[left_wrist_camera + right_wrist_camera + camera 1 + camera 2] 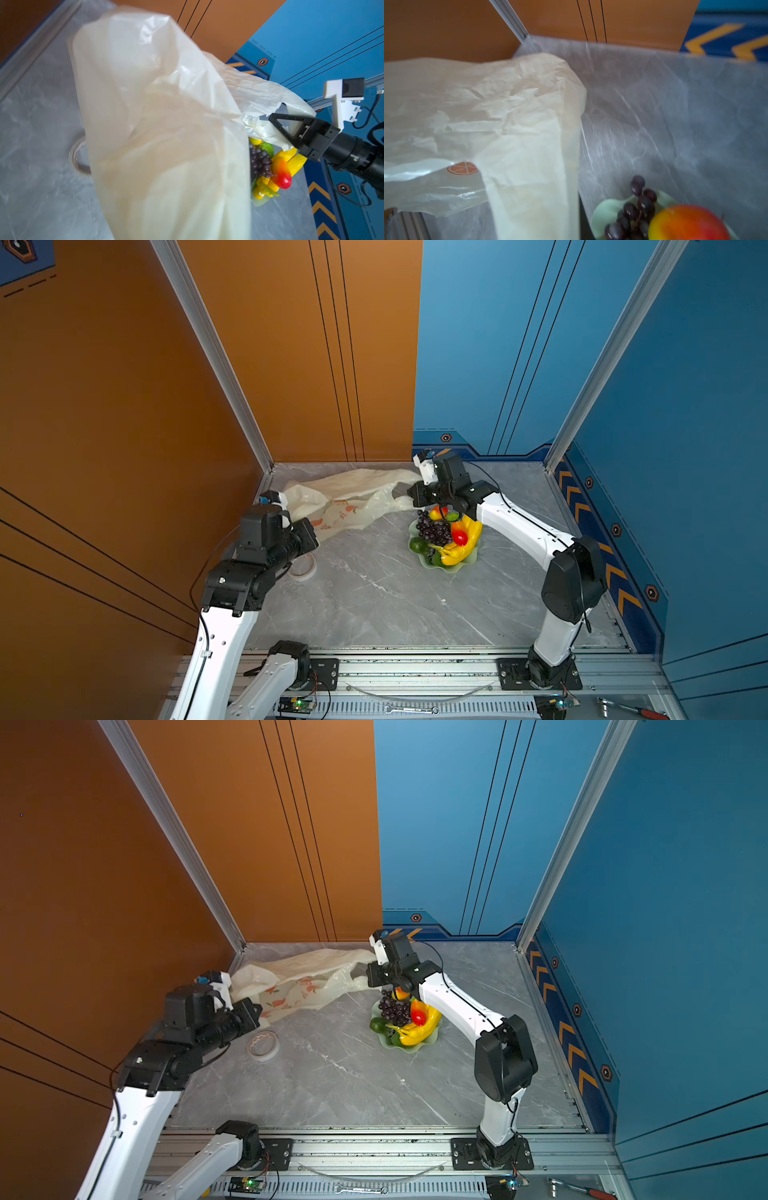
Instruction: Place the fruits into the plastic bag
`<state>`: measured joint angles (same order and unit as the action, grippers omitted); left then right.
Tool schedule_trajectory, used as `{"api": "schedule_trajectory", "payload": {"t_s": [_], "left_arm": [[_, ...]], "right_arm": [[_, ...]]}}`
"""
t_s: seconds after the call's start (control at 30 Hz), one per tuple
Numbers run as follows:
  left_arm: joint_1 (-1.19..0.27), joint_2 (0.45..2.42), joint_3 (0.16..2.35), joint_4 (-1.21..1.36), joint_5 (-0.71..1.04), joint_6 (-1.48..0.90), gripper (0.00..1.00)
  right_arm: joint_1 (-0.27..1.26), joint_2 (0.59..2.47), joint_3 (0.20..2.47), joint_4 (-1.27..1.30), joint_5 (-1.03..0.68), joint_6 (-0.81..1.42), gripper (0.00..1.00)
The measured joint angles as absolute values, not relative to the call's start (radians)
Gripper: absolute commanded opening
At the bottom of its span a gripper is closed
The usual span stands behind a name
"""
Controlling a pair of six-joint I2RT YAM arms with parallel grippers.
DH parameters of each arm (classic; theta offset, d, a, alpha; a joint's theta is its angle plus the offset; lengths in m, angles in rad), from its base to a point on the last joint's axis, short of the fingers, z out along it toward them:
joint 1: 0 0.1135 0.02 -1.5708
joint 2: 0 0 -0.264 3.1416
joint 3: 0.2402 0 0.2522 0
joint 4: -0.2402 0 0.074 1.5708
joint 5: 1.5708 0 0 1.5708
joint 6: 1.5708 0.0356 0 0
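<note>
The cream plastic bag (349,499) (303,982) lies crumpled at the back left of the table and is stretched between both grippers. My left gripper (315,537) (258,1016) is shut on its near-left end; the bag (158,135) hides those jaws in the left wrist view. My right gripper (410,494) (369,975) (272,118) is shut on a handle at the bag's right end. That handle strip (533,176) covers the jaws in the right wrist view. The fruits (446,537) (405,1019) (270,166) are heaped on a pale green dish (469,560), just under the right wrist: grapes (637,205), banana bunch (462,549), mango (459,536).
A roll of tape (303,568) (263,1045) lies on the grey table just in front of the left gripper. Orange wall stands to the left, blue wall to the right and back. A wrench (411,710) and a ratchet (631,709) lie on the front rail.
</note>
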<state>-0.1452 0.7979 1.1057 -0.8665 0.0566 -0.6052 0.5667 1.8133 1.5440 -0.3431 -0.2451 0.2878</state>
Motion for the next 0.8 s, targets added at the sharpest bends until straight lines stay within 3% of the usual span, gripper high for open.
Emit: {"api": "schedule_trajectory", "payload": {"t_s": [0.37,0.4,0.43,0.53,0.57,0.8], "left_arm": [[-0.182,0.793,0.997,-0.82,0.058,-0.709,0.0],[-0.189,0.804,0.997,-0.807,0.059,-0.718,0.0],[-0.195,0.817,0.997,-0.796,0.059,-0.726,0.0],[-0.216,0.845,0.991,-0.75,0.062,-0.757,0.0],[-0.222,0.848,0.986,-0.737,0.062,-0.767,0.0],[-0.259,0.87,0.958,-0.643,0.061,-0.836,0.0]], "right_arm": [[0.532,1.853,1.604,-0.382,-0.266,0.286,0.03],[0.527,1.872,1.633,-0.381,-0.266,0.286,0.12],[0.522,1.893,1.662,-0.379,-0.266,0.287,0.27],[0.505,1.953,1.733,-0.382,-0.27,0.286,0.87],[0.501,1.969,1.749,-0.383,-0.27,0.286,1.0],[0.479,1.932,1.731,-0.437,-0.245,0.27,1.0]]}}
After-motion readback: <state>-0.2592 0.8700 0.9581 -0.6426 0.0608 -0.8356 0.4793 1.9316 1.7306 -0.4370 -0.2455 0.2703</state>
